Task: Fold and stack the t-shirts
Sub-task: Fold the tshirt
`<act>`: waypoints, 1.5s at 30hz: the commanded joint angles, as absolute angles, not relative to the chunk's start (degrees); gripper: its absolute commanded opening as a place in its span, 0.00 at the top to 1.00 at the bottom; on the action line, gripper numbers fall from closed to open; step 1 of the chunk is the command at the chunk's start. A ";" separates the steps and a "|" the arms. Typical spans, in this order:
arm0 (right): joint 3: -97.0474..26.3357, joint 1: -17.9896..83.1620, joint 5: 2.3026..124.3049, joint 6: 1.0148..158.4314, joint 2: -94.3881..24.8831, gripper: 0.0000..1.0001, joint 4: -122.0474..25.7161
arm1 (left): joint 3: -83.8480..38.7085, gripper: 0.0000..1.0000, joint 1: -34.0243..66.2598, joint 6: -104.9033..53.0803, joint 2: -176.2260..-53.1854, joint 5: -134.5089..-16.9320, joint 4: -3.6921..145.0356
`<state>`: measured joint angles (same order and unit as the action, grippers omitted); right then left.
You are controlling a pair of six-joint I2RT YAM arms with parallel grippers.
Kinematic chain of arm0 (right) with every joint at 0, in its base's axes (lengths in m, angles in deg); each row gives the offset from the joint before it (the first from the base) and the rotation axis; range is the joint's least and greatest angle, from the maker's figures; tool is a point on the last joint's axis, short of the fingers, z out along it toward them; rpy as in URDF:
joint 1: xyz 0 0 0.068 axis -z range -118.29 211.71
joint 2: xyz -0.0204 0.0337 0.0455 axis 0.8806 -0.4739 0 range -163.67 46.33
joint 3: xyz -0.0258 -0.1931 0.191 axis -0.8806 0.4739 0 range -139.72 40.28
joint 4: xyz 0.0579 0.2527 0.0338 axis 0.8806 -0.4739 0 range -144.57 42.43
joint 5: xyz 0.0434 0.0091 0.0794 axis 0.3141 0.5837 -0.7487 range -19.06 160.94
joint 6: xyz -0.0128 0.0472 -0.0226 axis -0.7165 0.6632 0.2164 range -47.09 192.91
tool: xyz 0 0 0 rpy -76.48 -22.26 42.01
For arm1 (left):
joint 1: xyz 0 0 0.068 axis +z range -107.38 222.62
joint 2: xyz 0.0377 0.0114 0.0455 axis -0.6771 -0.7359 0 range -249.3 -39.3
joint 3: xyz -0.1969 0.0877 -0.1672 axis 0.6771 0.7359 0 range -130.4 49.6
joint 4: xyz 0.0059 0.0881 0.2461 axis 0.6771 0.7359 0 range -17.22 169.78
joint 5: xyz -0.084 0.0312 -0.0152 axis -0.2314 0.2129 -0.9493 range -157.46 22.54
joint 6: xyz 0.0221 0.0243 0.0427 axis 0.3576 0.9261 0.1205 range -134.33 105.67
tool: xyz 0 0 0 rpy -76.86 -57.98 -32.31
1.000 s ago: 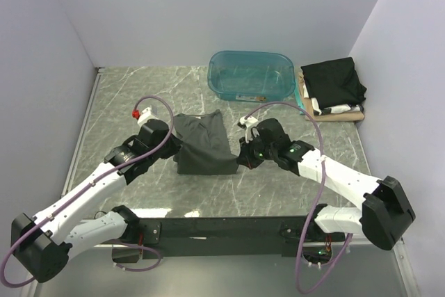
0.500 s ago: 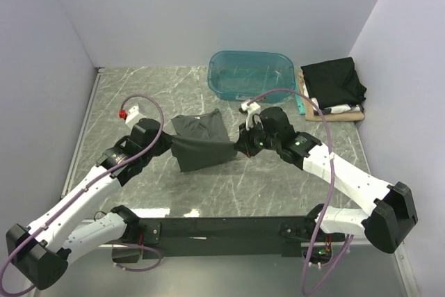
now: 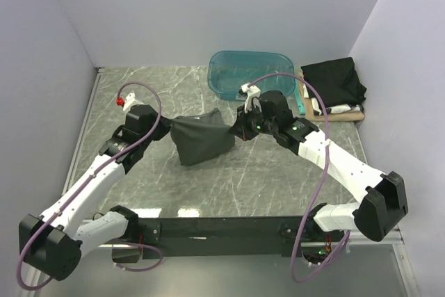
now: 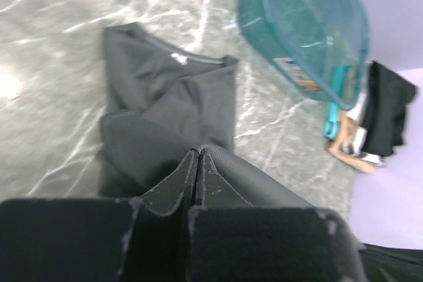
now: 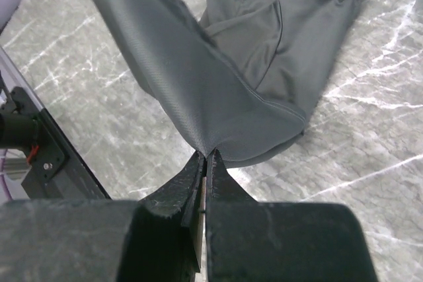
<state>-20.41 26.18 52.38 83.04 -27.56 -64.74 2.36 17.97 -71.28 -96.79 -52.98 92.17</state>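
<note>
hidden: tan and white tees [image 3: 341, 112] are barely showing under the black tee [image 3: 334, 81], right of the teal tub [image 3: 250, 74] | left gripper [image 4: 197, 158] is pinching the charcoal-grey t-shirt [image 3: 201, 140] by its edge, fingers together | right gripper [image 5: 206, 160] is clamping the opposite edge — the shirt is stretching between them, just nearside of the tub

A fold of the dark charcoal-grey t-shirt [image 5: 264, 64] is pinched in the closed right gripper [image 5: 205, 163] — the cloth is drawn taut toward the upper left, its collar end laid on the marbled table [image 5: 370, 137].
</note>
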 commanded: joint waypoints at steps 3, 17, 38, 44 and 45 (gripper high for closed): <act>-23.27 27.61 50.38 84.68 -27.85 1.00 -61.37 | 2.58 0.99 21.86 -70.23 -99.32 -63.41 81.65; -26.51 30.34 46.77 86.09 -33.47 1.00 -59.44 | 4.69 0.99 29.17 -68.74 -105.55 -70.35 75.59; -46.64 33.94 48.36 86.79 -55.78 1.00 -61.02 | -6.12 0.99 38.57 -67.42 -128.75 -81.00 65.39; -54.37 35.87 48.89 87.41 -65.09 1.00 -61.89 | -11.13 0.99 39.63 -67.24 -135.52 -79.33 66.18; -55.68 36.05 48.71 87.15 -66.60 1.00 -62.16 | -12.70 0.99 39.80 -66.89 -136.41 -79.15 67.14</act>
